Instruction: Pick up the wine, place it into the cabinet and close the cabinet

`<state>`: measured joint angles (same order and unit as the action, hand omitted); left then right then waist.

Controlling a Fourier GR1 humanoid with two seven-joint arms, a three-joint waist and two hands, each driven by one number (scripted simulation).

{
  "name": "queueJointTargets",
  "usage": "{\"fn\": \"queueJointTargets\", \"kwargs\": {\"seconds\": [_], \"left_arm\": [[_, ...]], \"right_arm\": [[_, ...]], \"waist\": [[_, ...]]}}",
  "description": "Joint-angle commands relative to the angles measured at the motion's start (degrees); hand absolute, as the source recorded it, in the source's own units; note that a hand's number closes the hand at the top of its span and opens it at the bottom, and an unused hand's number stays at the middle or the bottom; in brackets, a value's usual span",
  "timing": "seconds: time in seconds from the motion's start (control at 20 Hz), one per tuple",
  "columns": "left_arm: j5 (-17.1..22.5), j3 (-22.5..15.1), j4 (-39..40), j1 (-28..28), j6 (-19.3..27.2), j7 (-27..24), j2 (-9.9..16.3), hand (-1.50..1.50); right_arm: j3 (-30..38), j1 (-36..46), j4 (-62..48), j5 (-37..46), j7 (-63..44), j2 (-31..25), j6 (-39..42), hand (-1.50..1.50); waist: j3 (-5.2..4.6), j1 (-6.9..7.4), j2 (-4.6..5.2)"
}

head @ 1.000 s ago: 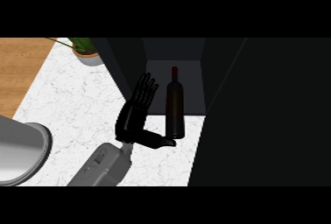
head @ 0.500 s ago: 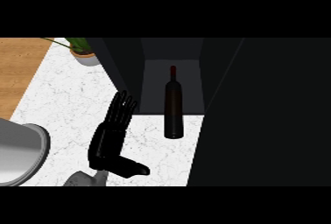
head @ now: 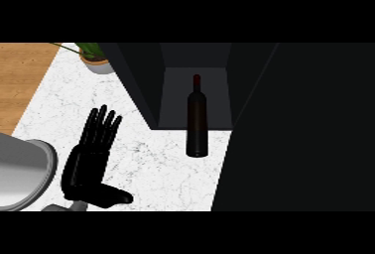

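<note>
Head view shows one hand only, the left hand (head: 88, 161), black, its fingers straight and spread a little, thumb out to the side, holding nothing above the white marbled counter (head: 157, 171). One wine bottle (head: 196, 121) is apart from the hand on its thumb side, neck pointing into the open dark cabinet (head: 194, 59), base out past the opening's front edge. Beyond the fingertips is one potted plant (head: 93, 58), and on the hand's other side one grey rounded object (head: 22, 173).
</note>
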<state>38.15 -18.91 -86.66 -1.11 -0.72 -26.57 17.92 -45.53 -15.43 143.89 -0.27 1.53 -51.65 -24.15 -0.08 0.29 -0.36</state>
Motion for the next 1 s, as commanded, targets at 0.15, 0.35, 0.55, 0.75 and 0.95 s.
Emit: {"fn": "queueJointTargets", "kwargs": {"seconds": [0.15,0.35,0.55,0.75,0.95], "left_arm": [[3.38,6.40,-2.74,5.13,-5.69,0.19,7.68,-1.50],[5.00,8.11,-2.76,5.49,-6.81,0.78,7.82,-1.50],[8.44,13.16,-1.27,7.10,-12.31,0.78,12.68,-1.50],[8.91,14.34,-1.50,6.84,-12.95,1.59,13.72,-1.50],[10.17,15.29,-0.90,5.63,-14.01,2.99,14.66,-1.50]], "right_arm": [[-5.48,-0.69,11.72,-2.13,-4.43,-0.42,3.41,1.50],[-5.08,2.14,11.24,-2.17,-4.84,1.85,3.57,1.50],[-7.02,3.89,10.41,-0.42,-6.98,3.81,2.96,1.50],[-7.08,8.41,7.84,-2.42,-9.99,6.81,4.34,1.50],[-8.46,10.28,5.54,-2.24,-9.40,10.74,4.20,1.50]], "waist": [[-0.04,0.14,0.06],[-0.05,0.06,0.23],[-0.15,0.40,0.19],[-0.21,1.44,0.51],[-0.24,1.56,0.48]]}}
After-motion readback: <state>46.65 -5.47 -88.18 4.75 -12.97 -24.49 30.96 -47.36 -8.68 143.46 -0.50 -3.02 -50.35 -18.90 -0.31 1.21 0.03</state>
